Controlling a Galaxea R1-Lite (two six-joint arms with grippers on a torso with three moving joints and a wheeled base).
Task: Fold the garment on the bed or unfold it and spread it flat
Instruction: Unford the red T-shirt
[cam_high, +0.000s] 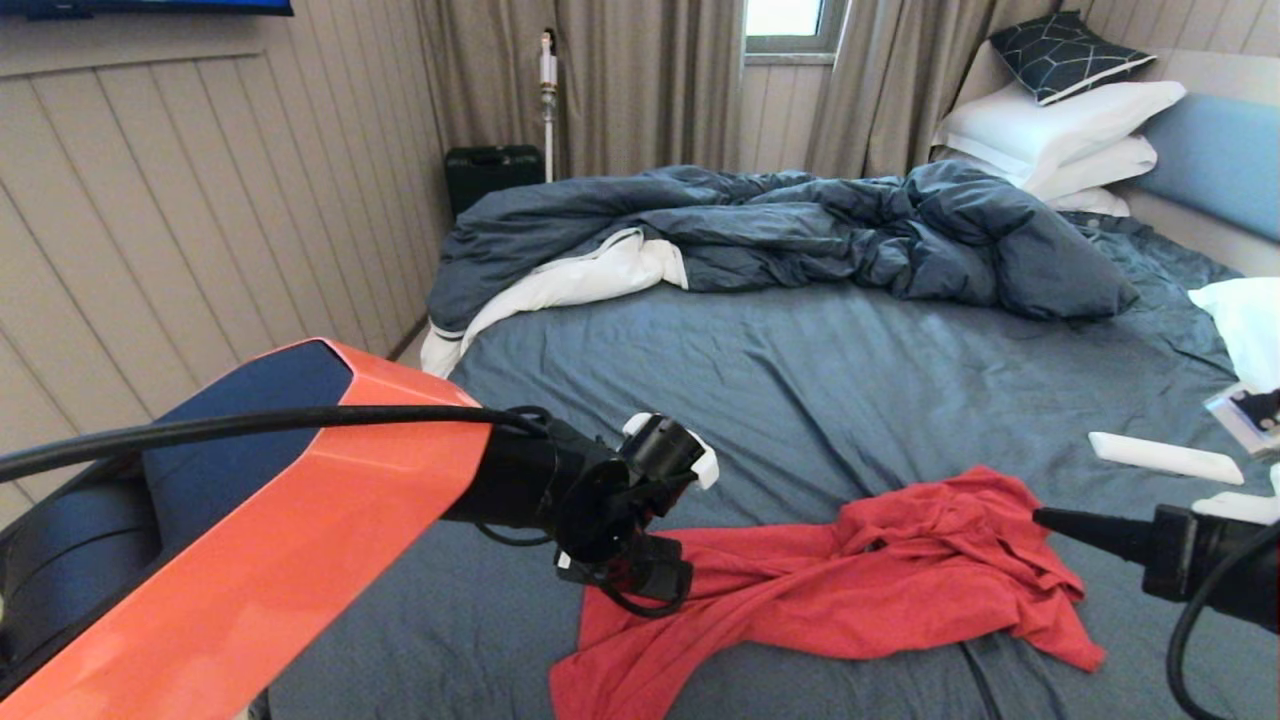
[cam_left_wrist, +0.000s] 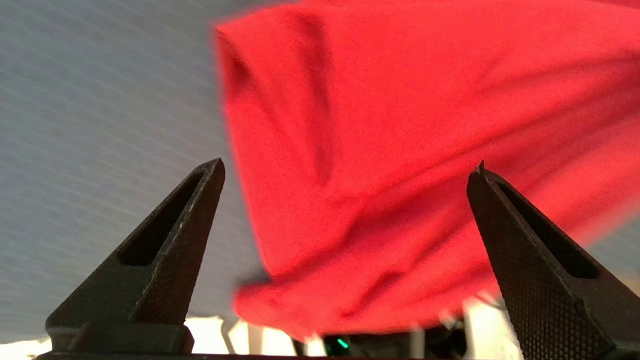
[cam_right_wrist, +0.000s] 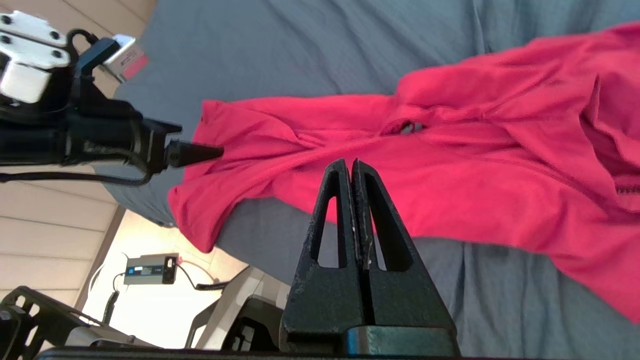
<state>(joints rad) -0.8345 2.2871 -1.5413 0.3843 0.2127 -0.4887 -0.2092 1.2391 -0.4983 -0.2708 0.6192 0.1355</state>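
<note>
Currently: red T-shirt (cam_high: 860, 590) crumpled on bed (cam_high: 800, 380), one end below left gripper (cam_left_wrist: 345, 170) with jaws spread wide; right gripper (cam_right_wrist: 352, 167) clenched empty just beside it.

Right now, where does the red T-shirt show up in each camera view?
Head view: red T-shirt crumpled at lower centre on the bed.
Left wrist view: fills the frame between open fingers.
Right wrist view: spread across the middle.
Shared landmark: slate-blue sheet.

T-shirt (cam_high: 860, 580) lies crumpled on the bed (cam_high: 800, 400) near the front edge, duvet (cam_high: 800, 230) bunched up behind it, pillows (cam_high: 1060, 140) back right. Left gripper (cam_high: 640, 585) sits over the shirt's left end, right gripper (cam_high: 1045, 518) by its right side.
</note>
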